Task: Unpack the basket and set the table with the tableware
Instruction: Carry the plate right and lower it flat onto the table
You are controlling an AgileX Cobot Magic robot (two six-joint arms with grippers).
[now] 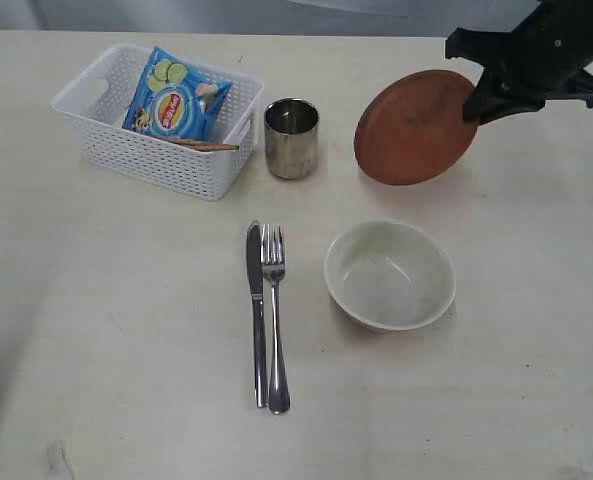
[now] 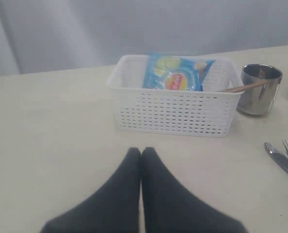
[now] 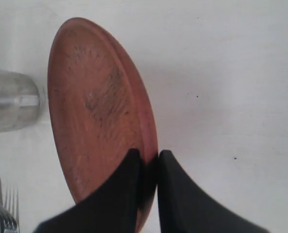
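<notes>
The brown plate (image 1: 414,128) hangs tilted over the bench (image 1: 116,330), just right of the steel cup (image 1: 292,138). The right gripper (image 3: 150,156) clamps its rim between its fingers (image 3: 182,194). The plate looks stiff, smooth and light, so an edge grip may let it pivot. The bowl (image 1: 389,322) sits near, with the knife (image 1: 257,310) and fork (image 1: 274,320) to its left. The left gripper (image 2: 141,151) is clenched and empty, short of the basket (image 1: 166,165), which holds a chip bag (image 1: 176,100) and a wooden utensil (image 1: 211,146).

One basket (image 1: 156,165), one chip bag (image 1: 176,100), one steel cup (image 1: 292,138), one brown plate (image 1: 411,128), one bowl (image 1: 391,272), one knife (image 1: 257,310), one fork (image 1: 274,320).
</notes>
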